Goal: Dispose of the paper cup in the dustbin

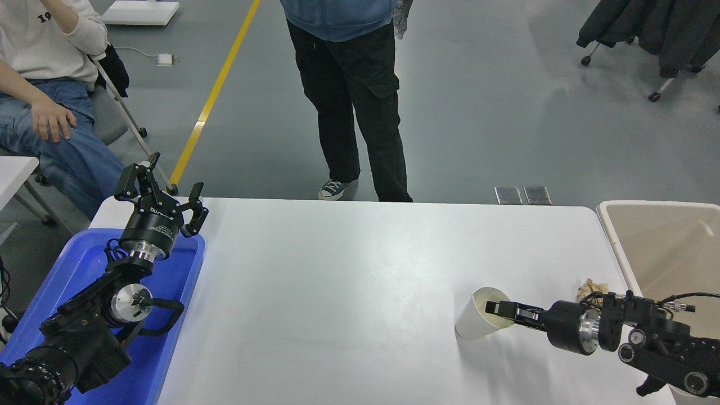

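The off-white paper cup [471,324] is at the table's right front, tilted with its mouth turned toward my right gripper [498,310]. One finger reaches inside the cup's mouth and the other is hidden by the cup wall, so the gripper looks shut on the rim. The cup's base rests on or just above the table. The beige dustbin [610,225] stands off the table's right edge, right of the cup. My left gripper [160,194] is open and parked over the blue tray at the far left.
A crumpled brown paper ball [590,289] lies between the cup and the dustbin, just behind my right arm. A shallow blue tray [79,264] sits at the left edge. A person [360,112] stands at the far side; another person [45,84] sits at top left.
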You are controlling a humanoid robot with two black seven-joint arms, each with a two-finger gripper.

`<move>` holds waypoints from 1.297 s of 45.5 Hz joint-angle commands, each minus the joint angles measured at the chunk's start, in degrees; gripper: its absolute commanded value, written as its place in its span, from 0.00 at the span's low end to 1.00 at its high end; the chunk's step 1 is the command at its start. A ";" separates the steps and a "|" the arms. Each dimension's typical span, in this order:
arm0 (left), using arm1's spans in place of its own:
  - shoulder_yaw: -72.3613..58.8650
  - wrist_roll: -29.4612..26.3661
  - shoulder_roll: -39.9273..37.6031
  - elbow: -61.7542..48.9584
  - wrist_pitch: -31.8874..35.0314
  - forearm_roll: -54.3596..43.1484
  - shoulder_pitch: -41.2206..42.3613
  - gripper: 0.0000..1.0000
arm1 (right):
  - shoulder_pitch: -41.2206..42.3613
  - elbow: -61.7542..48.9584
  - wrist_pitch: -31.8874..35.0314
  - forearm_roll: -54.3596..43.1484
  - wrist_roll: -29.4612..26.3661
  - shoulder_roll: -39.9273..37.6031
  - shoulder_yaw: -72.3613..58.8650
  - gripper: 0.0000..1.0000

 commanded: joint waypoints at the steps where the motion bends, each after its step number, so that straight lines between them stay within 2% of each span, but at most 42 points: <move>1: 0.00 0.00 -0.03 0.00 0.00 0.00 0.00 1.00 | 0.40 0.33 0.31 0.09 0.09 -0.53 -0.07 0.00; 17: 0.00 0.00 0.05 0.00 0.00 0.00 0.00 1.00 | 2.60 5.33 0.92 0.79 0.79 -5.27 0.02 0.00; 45: 0.00 0.00 0.06 0.00 0.00 0.00 0.00 1.00 | 16.13 24.32 12.78 4.57 0.26 -32.51 0.46 0.00; 59: 0.00 0.00 0.14 0.00 -0.09 0.00 0.09 1.00 | 21.84 27.05 18.15 5.18 -0.88 -40.95 0.72 0.00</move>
